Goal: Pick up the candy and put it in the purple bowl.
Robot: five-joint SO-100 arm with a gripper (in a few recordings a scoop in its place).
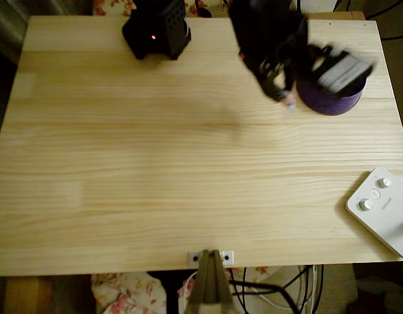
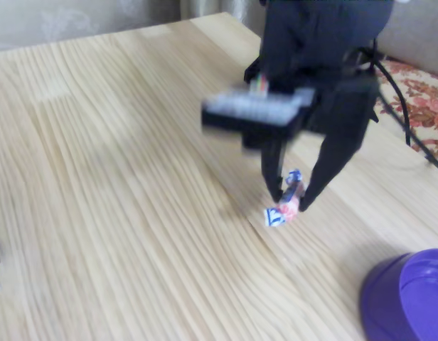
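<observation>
The candy [image 2: 285, 205], pinkish with blue-silver twisted ends, sits between the tips of my black gripper [image 2: 290, 199], whose fingers close in on both of its sides just above the wooden table. From overhead the candy [image 1: 290, 104] shows as a pale spot under the gripper [image 1: 283, 98], directly left of the purple bowl [image 1: 329, 99]. In the fixed view the purple bowl [image 2: 407, 298] is at the lower right corner, a short way from the candy. The arm is motion-blurred and covers part of the bowl from above.
A black box with a red light [image 1: 156, 31] stands at the table's back edge. A white device with knobs [image 1: 383, 210] lies at the front right corner. A clamp [image 1: 211, 258] sits on the front edge. Floral fabric [image 2: 422, 99] lies beyond the table.
</observation>
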